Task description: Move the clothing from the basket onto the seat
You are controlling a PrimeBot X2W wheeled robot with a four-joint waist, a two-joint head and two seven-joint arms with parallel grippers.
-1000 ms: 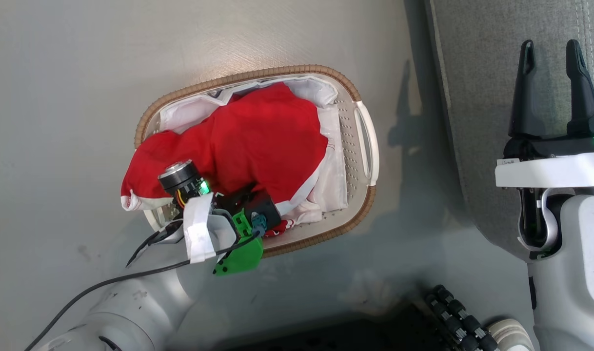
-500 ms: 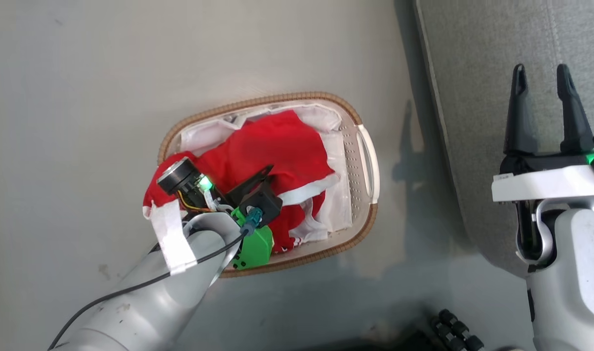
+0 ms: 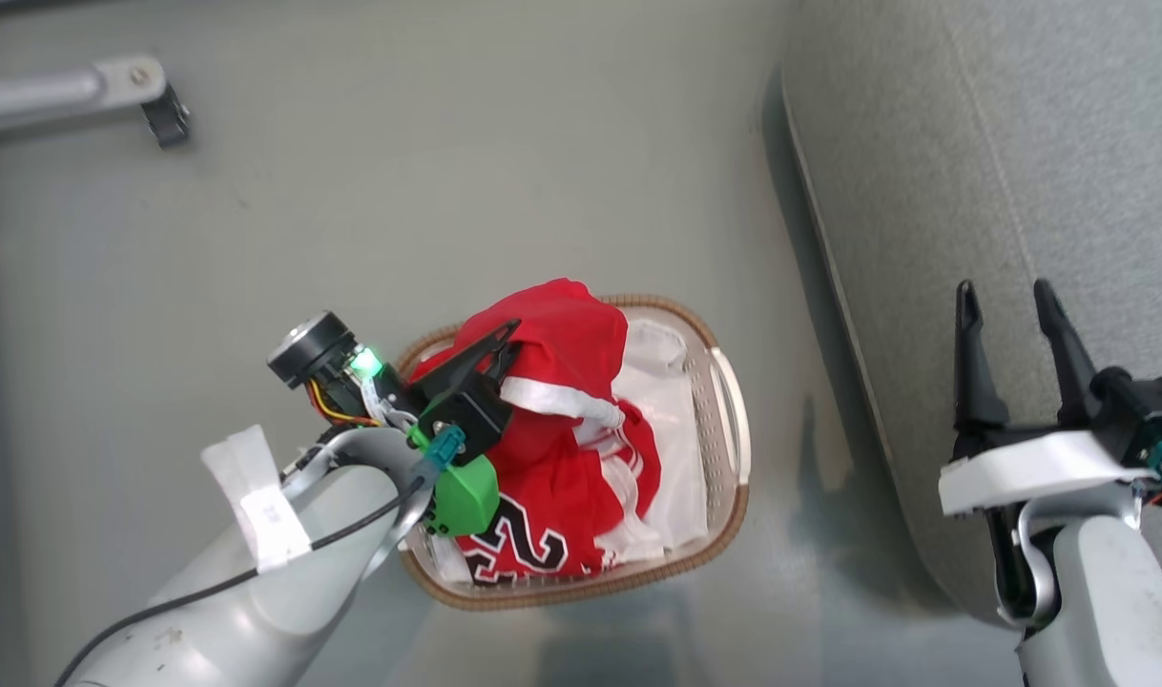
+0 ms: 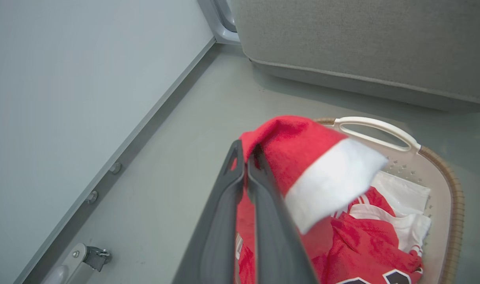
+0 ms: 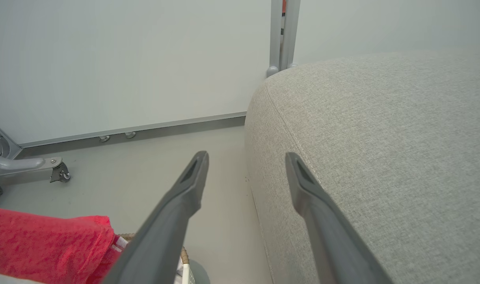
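Red clothing (image 3: pixel 562 348) pinched in tightly closed left tool (image 3: pixel 505 336), raised over basket (image 3: pixel 726 420) on floor (image 3: pixel 447 191). Garment hangs lengthwise from tool into basket, numerals on another garment beneath. Earlier lay spread flat across basket. At seat (image 3: pixel 1020 143) edge, right tool (image 3: pixel 1004 288) spread wide, empty.

the floor (image 3: pixel 447 191) is smooth, pale grey and a bit shiny. the basket (image 3: pixel 713 420) sits flat on it in the lower middle of the head view. the big grey seat (image 3: pixel 1020 143) stands on the floor along the right side, near the basket but not touching it. in the upper left corner a grey metal leg (image 3: pixel 66 91) with a small black wheel (image 3: pixel 166 119) rests on the floor, well apart from the basket.
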